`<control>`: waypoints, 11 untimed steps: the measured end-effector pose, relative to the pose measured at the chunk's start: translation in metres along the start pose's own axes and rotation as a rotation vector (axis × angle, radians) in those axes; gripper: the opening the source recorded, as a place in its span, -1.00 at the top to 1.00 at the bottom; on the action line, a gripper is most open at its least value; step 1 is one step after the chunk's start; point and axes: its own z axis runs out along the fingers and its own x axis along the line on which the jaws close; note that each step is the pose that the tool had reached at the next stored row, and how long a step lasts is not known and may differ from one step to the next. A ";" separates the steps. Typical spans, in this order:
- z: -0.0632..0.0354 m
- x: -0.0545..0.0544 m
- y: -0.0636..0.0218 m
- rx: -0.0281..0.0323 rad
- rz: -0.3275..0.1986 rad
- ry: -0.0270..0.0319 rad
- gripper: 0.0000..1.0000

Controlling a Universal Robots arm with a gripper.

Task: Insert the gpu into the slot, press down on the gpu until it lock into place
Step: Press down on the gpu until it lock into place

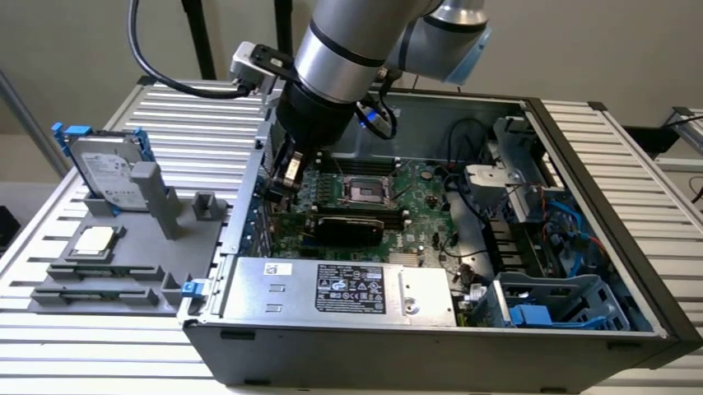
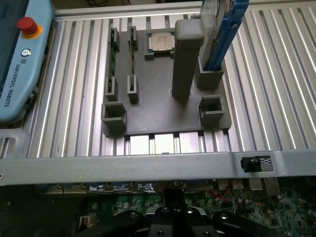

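The hand [image 2: 170,222] hangs inside the computer case [image 1: 615,247] above the motherboard [image 1: 423,210], its gripper shut on nothing. The gpu [image 1: 344,225] lies just below it, apparently slotted (locking unconfirmed); pressing down seemingly remains.

"UNIVERSAL ROBOTS" on the blue teach pendant [image 2: 19,59], power supply label [image 1: 351,290] unreadable

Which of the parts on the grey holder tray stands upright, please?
The hard drive with blue clips, standing on edge at the tray's far corner; the CPU chip lies flat.
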 end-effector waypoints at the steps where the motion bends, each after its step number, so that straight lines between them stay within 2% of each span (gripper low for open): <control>1: -0.0001 0.000 0.0000 0.0001 0.000 -0.0002 0.79; 7: -0.0117 0.000 0.0001 0.0017 0.000 -0.0006 0.79; 8: -0.0124 0.000 -0.0004 0.0064 0.000 -0.0010 0.79; 9: -0.0128 0.000 -0.0009 0.0166 0.000 -0.0016 0.79; 11: -0.0133 0.000 -0.0023 0.0436 0.000 -0.0032 0.79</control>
